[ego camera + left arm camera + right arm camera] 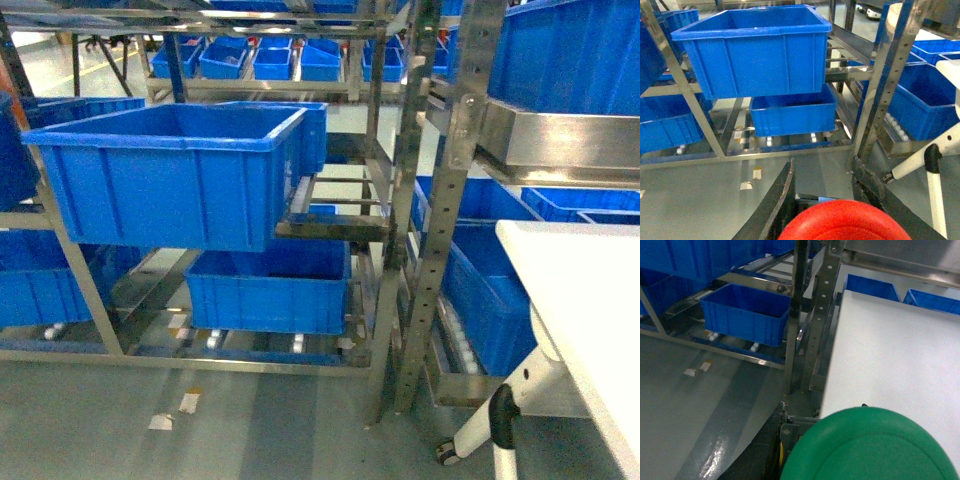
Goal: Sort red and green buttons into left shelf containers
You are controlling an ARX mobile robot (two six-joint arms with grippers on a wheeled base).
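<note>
A red button (845, 222) fills the bottom of the left wrist view, its cap facing the camera. My left gripper (824, 166) is shut on its dark body, above the grey floor in front of the shelf. The right wrist view shows a green button (870, 447), with my right gripper (823, 408) shut on it beside the white table's edge. On the left shelf stand two containers, an upper blue tub (165, 175) (755, 60) and a lower blue tub (268, 290) (792, 115) (745, 315). Neither gripper appears in the head view.
A perforated steel upright (440, 200) splits the left shelf from a right rack with more blue tubs (490, 290). The white table (580, 300) with its castered leg (500, 420) stands at the right. Small blue bins (250, 60) line the back. Tape scraps (175, 412) lie on the floor.
</note>
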